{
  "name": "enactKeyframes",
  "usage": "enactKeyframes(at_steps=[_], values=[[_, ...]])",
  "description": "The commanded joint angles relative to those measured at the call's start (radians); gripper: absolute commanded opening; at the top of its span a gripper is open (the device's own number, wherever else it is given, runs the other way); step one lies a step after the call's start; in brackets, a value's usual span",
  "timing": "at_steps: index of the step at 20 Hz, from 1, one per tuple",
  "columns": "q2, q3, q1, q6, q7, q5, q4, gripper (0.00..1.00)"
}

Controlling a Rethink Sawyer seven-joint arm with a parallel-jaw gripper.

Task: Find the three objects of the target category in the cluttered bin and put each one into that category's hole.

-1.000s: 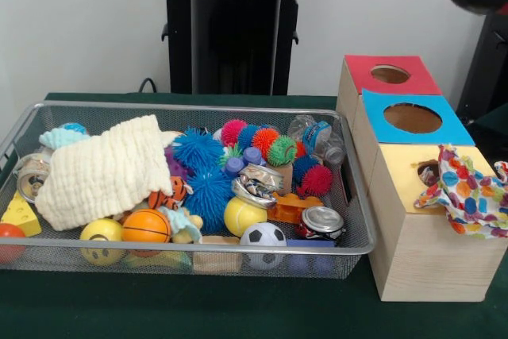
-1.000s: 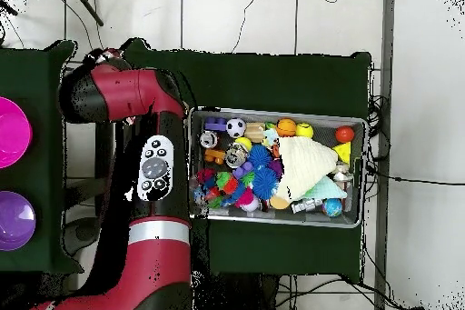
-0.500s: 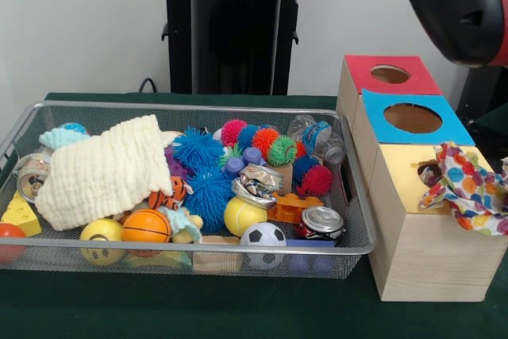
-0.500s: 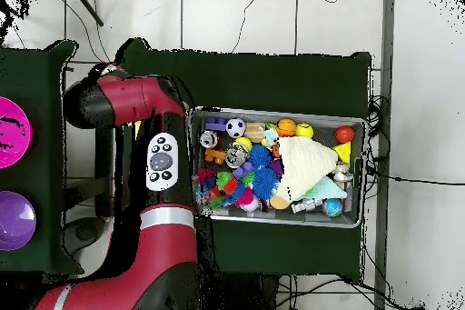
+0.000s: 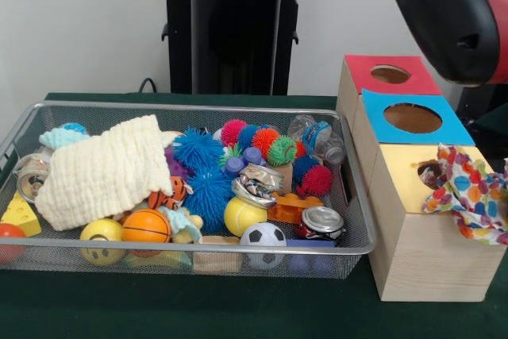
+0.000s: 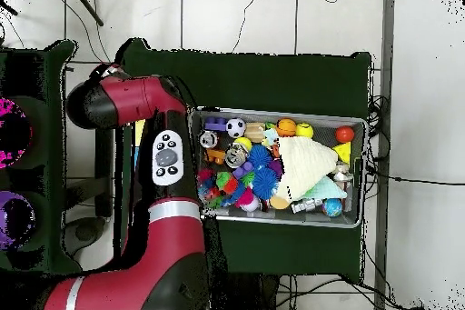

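Note:
A wire mesh bin holds a jumble of toys: spiky balls, a soccer ball, an orange ball, crushed cans and a cream cloth. To its right stands a wooden box with a red-topped hole, a blue-topped hole and a yellow-topped hole. A polka-dot cloth hangs out of the yellow hole and over the box's right edge. Only a thick red and black arm link shows at the top right; the gripper itself is hidden. From above, the arm covers the box beside the bin.
A yellow cheese-shaped toy and a red ball lie at the bin's left end. A plastic bottle rests near the bin's back right corner. Green cloth covers the table.
The arm link has swung further into the front view at the top right. The polka-dot cloth has sagged slightly lower on the yellow box. The bin's contents have not moved.

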Motion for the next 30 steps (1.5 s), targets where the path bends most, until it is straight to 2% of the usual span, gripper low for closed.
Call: enactKeyframes(at_steps=[1,7,30], values=[[0.047,0.109,-0.055,-0.011,-0.153,-0.069,0.053,1.00],[0.031,0.108,-0.047,-0.023,-0.135,-0.082,0.078,1.00],[0.030,0.111,-0.051,-0.023,-0.138,-0.084,0.078,1.00]])
